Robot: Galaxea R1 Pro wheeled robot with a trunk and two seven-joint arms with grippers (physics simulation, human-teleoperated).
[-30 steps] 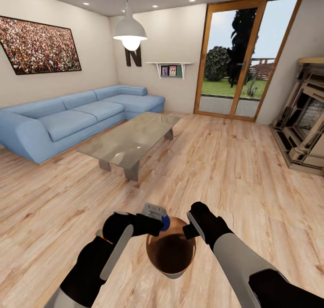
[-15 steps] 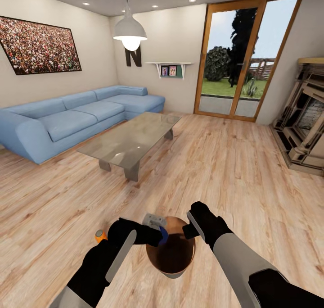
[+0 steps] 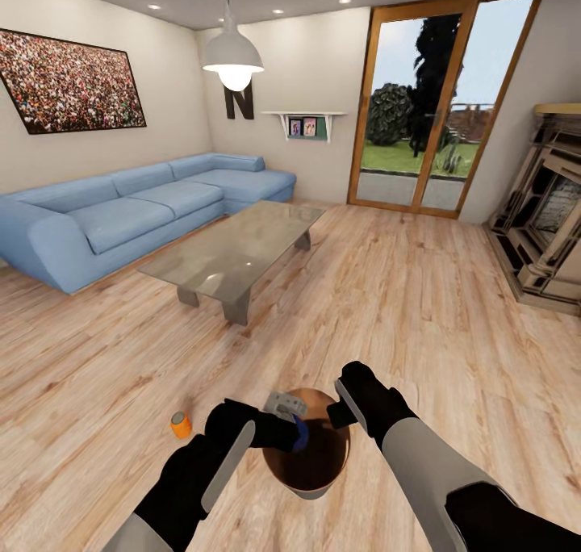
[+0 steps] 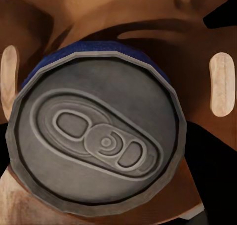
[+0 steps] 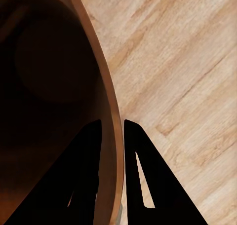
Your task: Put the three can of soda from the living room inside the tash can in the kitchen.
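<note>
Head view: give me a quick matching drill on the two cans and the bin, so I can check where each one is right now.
1. orange can
2. blue-sided can
3. brown bin

a. rim pinched by the right hand
b. on the wood floor, apart from the bin
c. held in the left hand above the bin

Pairs: 1-b, 2-c, 3-a

A light-wood plank floor point(image 3: 420, 310) carries a glass coffee table point(image 3: 234, 249), a long blue corner sofa point(image 3: 137, 209) and a brick fireplace point(image 3: 545, 221), while one orange soda can point(image 3: 181, 425) stands upright near the foreground.
</note>
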